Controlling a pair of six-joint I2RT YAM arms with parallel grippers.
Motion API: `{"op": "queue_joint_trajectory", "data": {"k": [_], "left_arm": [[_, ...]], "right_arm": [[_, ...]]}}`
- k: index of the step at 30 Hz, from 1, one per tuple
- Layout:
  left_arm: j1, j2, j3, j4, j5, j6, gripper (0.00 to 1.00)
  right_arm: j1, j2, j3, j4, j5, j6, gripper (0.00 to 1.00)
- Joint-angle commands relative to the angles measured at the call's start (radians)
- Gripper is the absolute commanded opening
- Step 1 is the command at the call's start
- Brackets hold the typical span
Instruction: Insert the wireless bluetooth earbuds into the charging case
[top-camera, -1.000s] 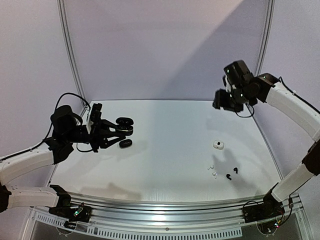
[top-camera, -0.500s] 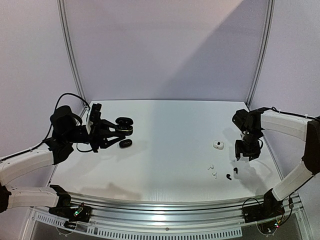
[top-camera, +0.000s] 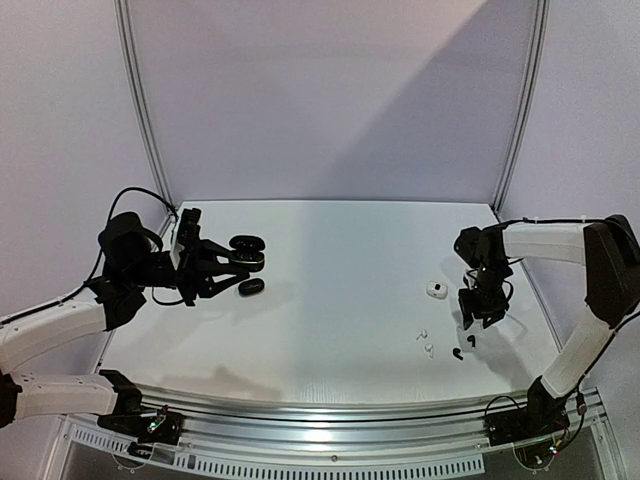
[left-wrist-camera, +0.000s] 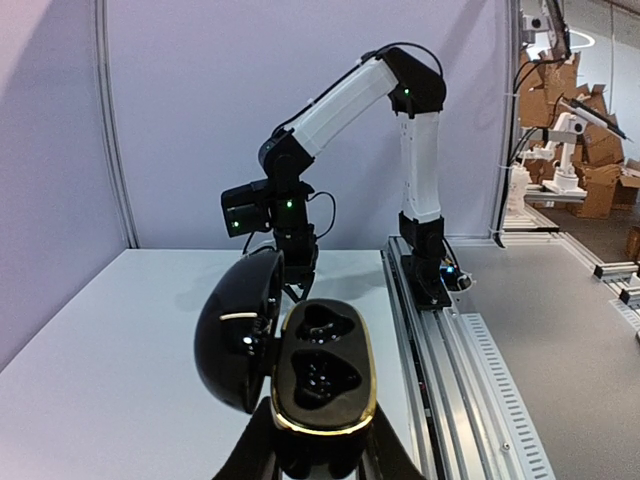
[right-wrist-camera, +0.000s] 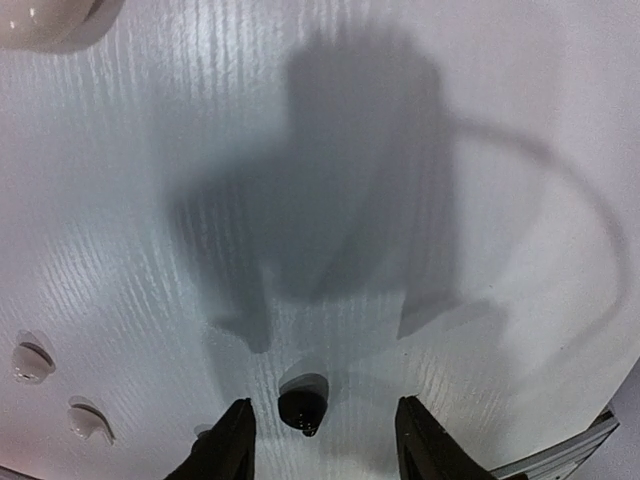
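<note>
Left gripper (left-wrist-camera: 320, 462) is clamped on the bottom end of the open case (left-wrist-camera: 325, 365), held up off the table (top-camera: 330, 300) at the left side. In the left wrist view the case's long axis runs up-down and its gold-rimmed face with two dark wells faces that camera. The lid is swung open to the left of the base. Can't tell if the wells are filled. A shut black case (top-camera: 251, 286) lies on the table just near-side of the held one.

Right gripper (right-wrist-camera: 320, 445) is down at the table on the right, jaws partly open and holding nothing. A black bud (right-wrist-camera: 302, 408) lies between the fingers (right-wrist-camera: 225, 450), with a gap on both sides. Its round head points away from the wrist and its stem points back toward the wrist camera, so its long axis lies across the closing line.

A second black bud (top-camera: 458, 353) lies just beside it on the near-left. The white buds (top-camera: 425, 342) lie as a pair a little further left, too small to read their direction. The white case (top-camera: 436, 289) sits shut behind them, apart from the gripper.
</note>
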Motion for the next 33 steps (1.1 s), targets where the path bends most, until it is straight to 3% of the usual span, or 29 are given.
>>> {"op": "queue_joint_trajectory", "data": {"k": [1, 19, 25, 33], "left_arm": [[-0.010, -0.007, -0.010, 0.002, -0.004, 0.016, 0.00], [-0.010, -0.004, -0.012, -0.002, -0.012, 0.027, 0.00], [-0.010, -0.001, -0.009, 0.000, -0.012, 0.030, 0.00], [-0.010, 0.002, -0.005, -0.002, -0.012, 0.031, 0.00]], "right_arm": [[-0.003, 0.056, 0.020, -0.006, -0.018, -0.018, 0.42], [-0.003, 0.132, -0.004, -0.021, -0.055, -0.028, 0.31], [-0.003, 0.126, -0.021, -0.028, -0.075, -0.028, 0.31], [-0.003, 0.114, -0.044, 0.011, -0.165, -0.026, 0.28]]}}
